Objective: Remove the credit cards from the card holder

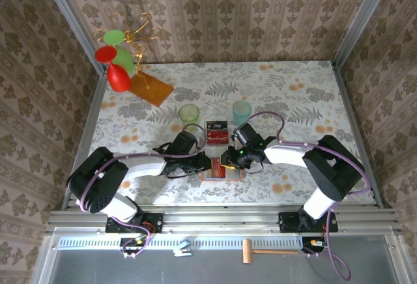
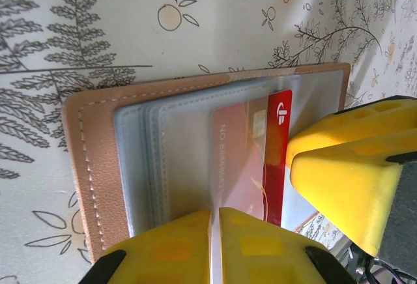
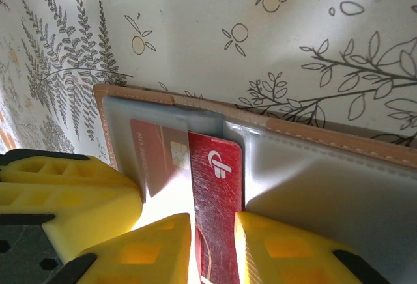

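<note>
Progress: midway | card (image 1: 216, 132) holder lying open on desk (image 1: 293, 88) | right pincer (image 3: 214, 245) gripping red card (image 3: 216, 193), half-drawn from card holder (image 2: 98, 160) | left pincer (image 2: 214, 245) pinching clear sleeve (image 2: 189, 160).

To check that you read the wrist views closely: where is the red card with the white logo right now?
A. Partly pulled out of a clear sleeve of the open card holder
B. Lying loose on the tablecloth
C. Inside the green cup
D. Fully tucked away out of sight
A: the red card sticks partway out of a translucent sleeve of the open card holder, between the right gripper's yellow fingers.
</note>
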Robot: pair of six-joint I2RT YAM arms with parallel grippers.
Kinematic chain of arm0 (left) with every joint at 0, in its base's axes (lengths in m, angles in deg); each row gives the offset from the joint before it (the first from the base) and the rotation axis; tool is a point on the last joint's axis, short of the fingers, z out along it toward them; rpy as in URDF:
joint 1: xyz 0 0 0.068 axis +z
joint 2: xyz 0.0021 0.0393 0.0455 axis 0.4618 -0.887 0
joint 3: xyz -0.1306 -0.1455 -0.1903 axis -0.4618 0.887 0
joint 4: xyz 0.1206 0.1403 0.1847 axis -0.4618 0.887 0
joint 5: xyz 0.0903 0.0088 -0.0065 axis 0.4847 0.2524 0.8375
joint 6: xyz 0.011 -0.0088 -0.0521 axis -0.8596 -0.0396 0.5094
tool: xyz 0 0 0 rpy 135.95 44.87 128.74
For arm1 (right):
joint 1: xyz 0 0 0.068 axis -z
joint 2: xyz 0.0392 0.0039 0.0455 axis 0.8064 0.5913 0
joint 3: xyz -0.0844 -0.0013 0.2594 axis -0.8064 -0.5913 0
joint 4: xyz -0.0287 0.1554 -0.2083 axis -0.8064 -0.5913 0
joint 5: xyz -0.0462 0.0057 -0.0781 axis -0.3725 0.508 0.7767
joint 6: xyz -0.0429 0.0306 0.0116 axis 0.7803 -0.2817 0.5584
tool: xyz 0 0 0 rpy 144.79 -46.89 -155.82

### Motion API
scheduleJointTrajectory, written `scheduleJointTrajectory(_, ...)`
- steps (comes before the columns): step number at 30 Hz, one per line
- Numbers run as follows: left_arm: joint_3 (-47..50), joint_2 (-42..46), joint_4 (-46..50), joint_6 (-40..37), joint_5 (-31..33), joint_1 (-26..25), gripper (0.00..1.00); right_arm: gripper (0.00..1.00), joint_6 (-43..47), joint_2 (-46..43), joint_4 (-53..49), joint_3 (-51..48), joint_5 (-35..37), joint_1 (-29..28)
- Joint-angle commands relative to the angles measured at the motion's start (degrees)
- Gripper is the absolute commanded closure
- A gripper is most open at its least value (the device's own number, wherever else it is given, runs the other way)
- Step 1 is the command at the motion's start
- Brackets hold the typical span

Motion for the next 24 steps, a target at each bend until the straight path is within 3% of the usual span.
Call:
scheduleJointTrajectory(1, 0.87, -0.77, 0.13, -0.64, -0.28, 0.01, 0.88, 0.75, -0.72, 0.75, 0.39, -1.12, -0.30, 0.28)
scheduleJointTrajectory(24, 0.87, -1.10, 0.68, -0.67, -0.47, 0.18, 0.92, 0.76, -2.44, -1.89, 4.68, -4.64, -1.88, 1.94)
